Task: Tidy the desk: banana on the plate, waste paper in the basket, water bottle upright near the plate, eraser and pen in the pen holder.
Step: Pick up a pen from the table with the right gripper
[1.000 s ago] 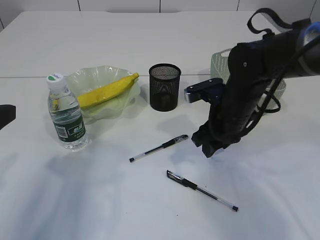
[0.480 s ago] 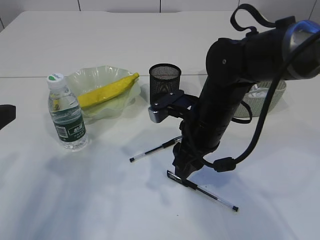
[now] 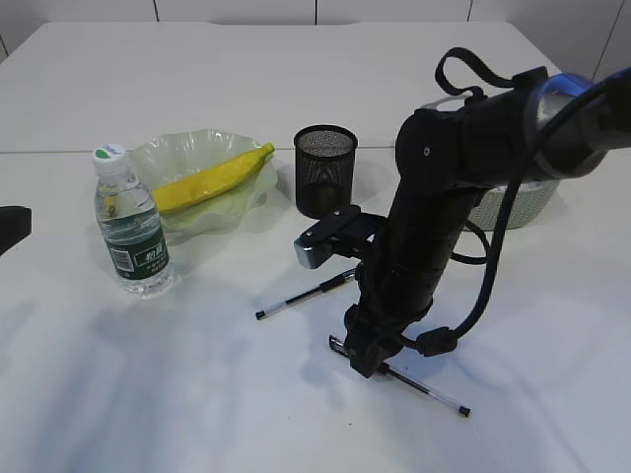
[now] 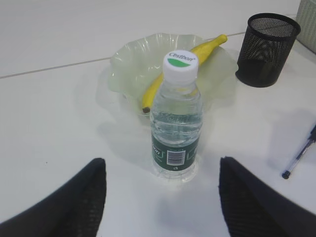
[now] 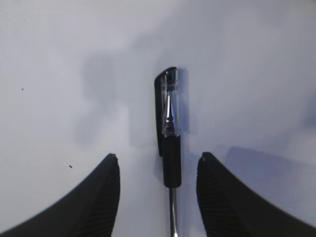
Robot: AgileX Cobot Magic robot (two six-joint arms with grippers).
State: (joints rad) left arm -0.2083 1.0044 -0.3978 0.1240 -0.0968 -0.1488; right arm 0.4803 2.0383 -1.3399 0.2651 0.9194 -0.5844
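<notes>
the white table [image 3: 197, 394] carries everything. the right arm [image 3: 444, 187] bends down over its front right part, and the right gripper [image 5: 158, 192] stands spread with a pen [image 5: 169, 128] lying between its fingers, untouched. the woven basket [image 3: 518, 202] sits near the right edge behind the arm. toward the left edge the plate [image 3: 187, 158] holds the banana [image 3: 212, 175], with the water bottle [image 3: 130, 227] upright just in front. the pen holder [image 3: 324, 169] stands mid-table, a second pen [image 3: 306, 294] lying before it. the left gripper [image 4: 160, 197] hangs spread, empty, facing the bottle.
</notes>
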